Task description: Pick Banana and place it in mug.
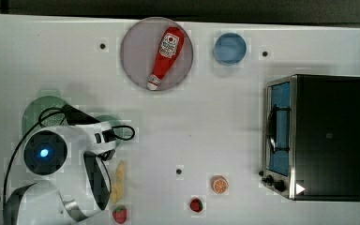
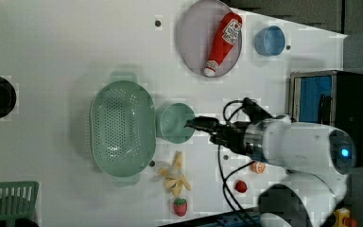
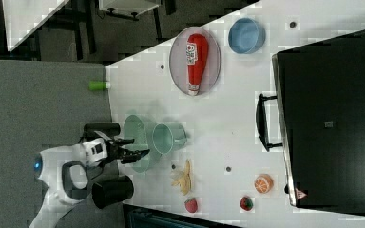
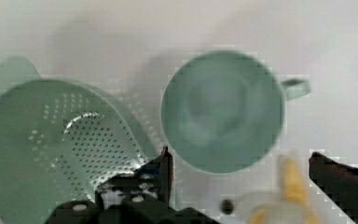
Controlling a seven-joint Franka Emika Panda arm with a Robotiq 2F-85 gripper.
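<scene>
The banana [image 1: 118,182] lies on the white table, pale yellow and partly peeled, between the mug and a strawberry. It also shows in the left view as the banana [image 2: 175,176] and close up as the banana [image 4: 292,184]. The mint-green mug [image 2: 175,123] stands upright and empty beside the basket, its handle seen on the mug [image 4: 221,109]. My gripper [image 2: 190,124] hovers over the mug's rim on the arm side, apart from the banana. My gripper [image 4: 247,170] is open with nothing held, and one dark fingertip [image 4: 166,165] shows beside the mug.
A perforated green basket [image 2: 122,127] touches the mug. Strawberries [image 1: 119,214] [image 1: 196,205] and an orange slice [image 1: 219,184] lie near the table's front edge. A ketchup bottle [image 1: 167,56] rests on a grey plate [image 1: 136,42]. A blue bowl [image 1: 230,48] and a toaster oven [image 1: 326,136] stand further off.
</scene>
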